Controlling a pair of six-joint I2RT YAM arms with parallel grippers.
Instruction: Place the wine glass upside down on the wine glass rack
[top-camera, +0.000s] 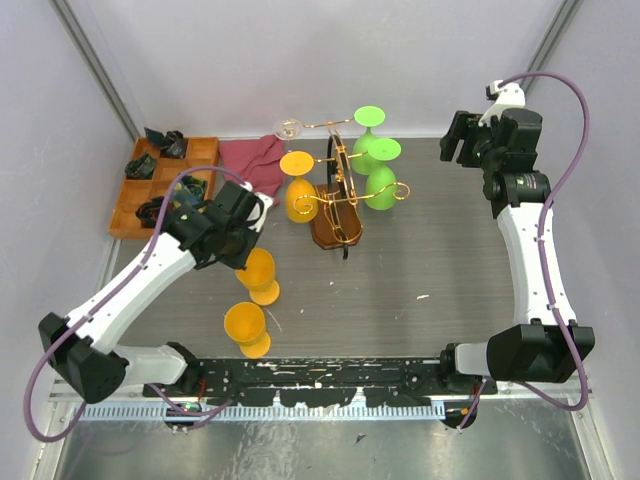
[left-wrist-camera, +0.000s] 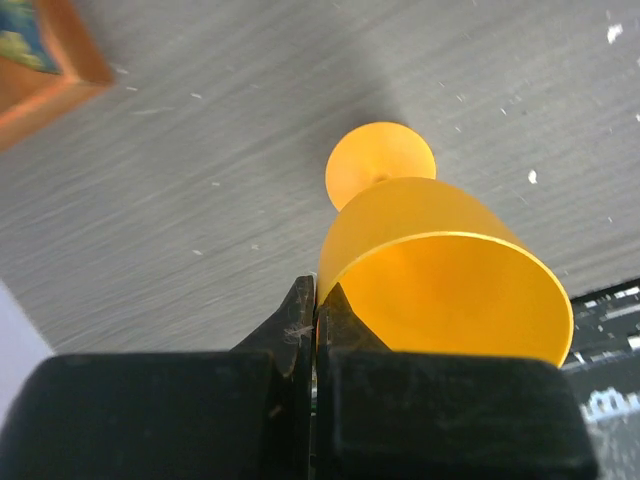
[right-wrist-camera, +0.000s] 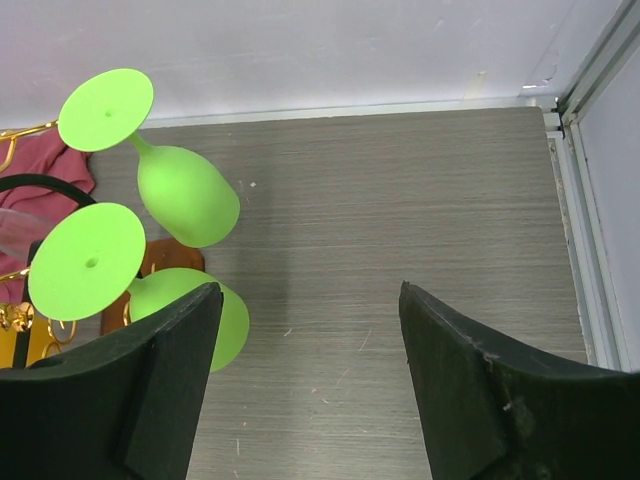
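The grey wood-grain table (top-camera: 430, 260) carries a wooden tray (top-camera: 203, 150), a red cloth (top-camera: 255, 158), the wire rack (top-camera: 335, 228), and, nearer, an orange glass; a second orange glass (top-camera: 247, 328) is held upright above it.

Lab cell: white panel walls (top-camera: 300, 60), alu frame posts (top-camera: 92, 60), grey bench (top-camera: 420, 260).

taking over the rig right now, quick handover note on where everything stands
Left tool: shut, apparently pinching the rim wall of an orange wine glass that is held upright above the table.
Right tool: open, holding nothing, at the back right near the green glasses.
Rack: mid table.
Done: one hung orange glass and two green glasses hang upside down on it.
Left: turn the gripped glass over and hang it on the rack. Then probably the spare orange glass standing near the front edge.
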